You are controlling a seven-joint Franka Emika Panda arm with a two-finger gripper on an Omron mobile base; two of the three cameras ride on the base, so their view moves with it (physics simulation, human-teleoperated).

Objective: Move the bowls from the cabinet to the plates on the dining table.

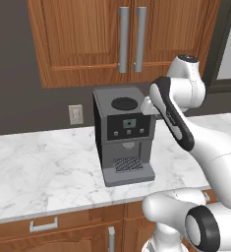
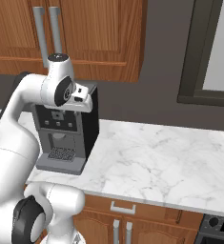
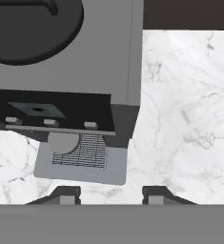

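A: Two doors on the cabinet [image 1: 122, 39], both shut, grey bar handles side by side at 12 o'clock in the left base view. Bowls can't be seen behind them.

B: Left base view also has a wall outlet [image 1: 75, 114] at 9 o'clock of the coffee machine [image 1: 123, 138], and a drawer [image 1: 43, 225] low at 7 o'clock.

A: Right base view adds a dark window frame [image 2: 204, 57] at 2 o'clock and a stove corner [image 2: 218, 226] at 5 o'clock.

B: Gripper?

A: Hand view looks down on the gripper [image 3: 111, 194]: tips apart, nothing between them, above the marble counter [image 3: 185, 119], near the machine's drip tray [image 3: 82, 159].

B: Surface?

A: White grey-veined marble, dark grey wall behind, wooden fronts below.
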